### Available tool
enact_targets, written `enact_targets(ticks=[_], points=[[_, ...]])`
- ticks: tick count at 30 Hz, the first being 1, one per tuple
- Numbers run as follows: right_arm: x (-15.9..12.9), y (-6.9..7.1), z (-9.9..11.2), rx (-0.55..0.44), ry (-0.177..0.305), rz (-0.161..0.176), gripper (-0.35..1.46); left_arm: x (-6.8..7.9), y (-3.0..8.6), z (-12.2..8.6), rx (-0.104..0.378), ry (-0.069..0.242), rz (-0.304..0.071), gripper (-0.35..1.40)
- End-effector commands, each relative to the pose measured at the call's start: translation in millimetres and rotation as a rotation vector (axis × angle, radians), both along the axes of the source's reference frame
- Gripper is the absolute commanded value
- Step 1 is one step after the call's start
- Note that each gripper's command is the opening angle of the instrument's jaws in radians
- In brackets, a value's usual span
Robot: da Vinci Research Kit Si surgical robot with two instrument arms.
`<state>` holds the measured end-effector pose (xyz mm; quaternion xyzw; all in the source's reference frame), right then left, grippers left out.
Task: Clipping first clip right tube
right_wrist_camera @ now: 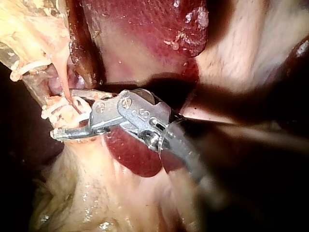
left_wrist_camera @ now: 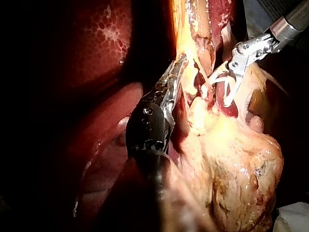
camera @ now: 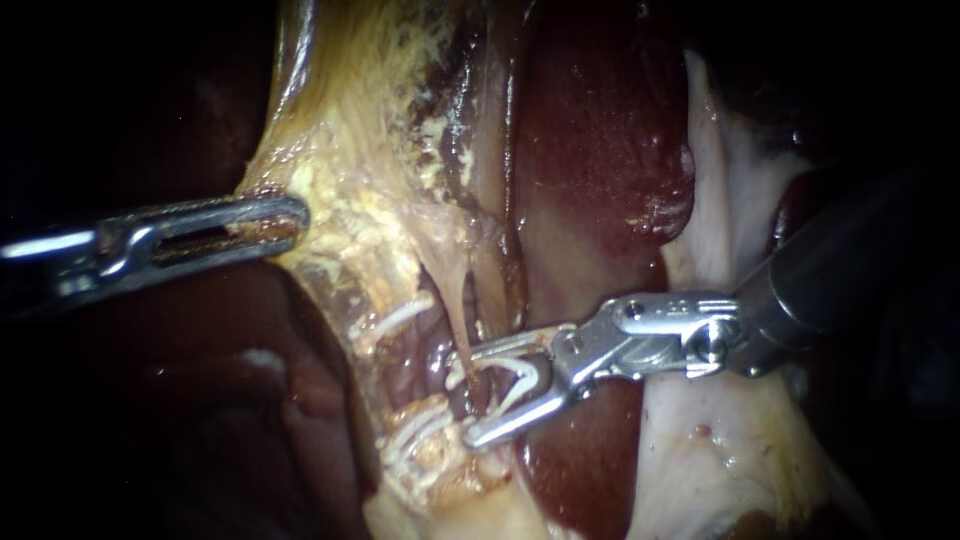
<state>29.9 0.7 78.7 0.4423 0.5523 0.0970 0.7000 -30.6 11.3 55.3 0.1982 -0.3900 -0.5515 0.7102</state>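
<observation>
My right instrument [camera: 468,396] comes in from the right with its jaws open and a white clip [camera: 518,378] seated between them. The jaws straddle a thin pale tube [camera: 456,300] that runs down from the yellowish gallbladder tissue [camera: 350,150]. In the right wrist view the same open jaws [right_wrist_camera: 65,113] sit around the foot of the pinkish tube [right_wrist_camera: 62,72]. My left instrument [camera: 290,220] is shut on the edge of the gallbladder tissue and holds it out to the left. In the left wrist view its jaws [left_wrist_camera: 177,70] pinch that tissue, with my right instrument [left_wrist_camera: 234,79] beyond them.
Dark red liver [camera: 600,150] lies behind and under the right instrument's jaws. Pale white tissue [camera: 720,450] spreads under its shaft. White clips [camera: 400,318] [camera: 415,435] sit on the tissue left of the straddled tube. A fatty yellow mass [left_wrist_camera: 231,159] lies beside my left instrument.
</observation>
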Motion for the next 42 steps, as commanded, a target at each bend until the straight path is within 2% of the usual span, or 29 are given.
enact_targets(ticks=[1,12,20,23,26,28,31,42], points=[[0.2,-0.2,0.1,0.004,0.004,-0.014,0.49,0.0,0.0,0.1,0.0,0.0,0.0,-0.35],[1.7,-2.6,2.0,0.027,-0.006,-0.047,0.46,-0.3,-0.3,0.7,-0.004,0.001,-0.001,-0.35],[1.7,-2.8,2.4,0.034,-0.01,-0.052,0.41,-0.4,-0.4,0.7,-0.006,0.004,-0.004,-0.35],[1.7,-2.8,2.4,0.035,-0.008,-0.056,0.33,-0.4,-0.4,0.8,-0.006,0.004,-0.004,-0.35],[1.4,-2.6,2.5,0.036,-0.003,-0.065,-0.08,-0.4,-0.4,0.8,-0.006,0.004,-0.004,-0.35],[1.1,-2.3,2.7,0.033,-0.009,-0.05,-0.35,-0.4,-0.4,0.8,-0.006,0.004,-0.004,-0.35],[0.6,-1.8,3.4,0.028,-0.018,-0.029,-0.35,-0.5,-0.4,0.7,-0.005,0.003,-0.003,-0.35],[0.6,-2.2,4.1,0.025,-0.016,-0.036,-0.35,-0.6,-0.5,0.7,-0.005,0.002,-0.002,-0.35]])
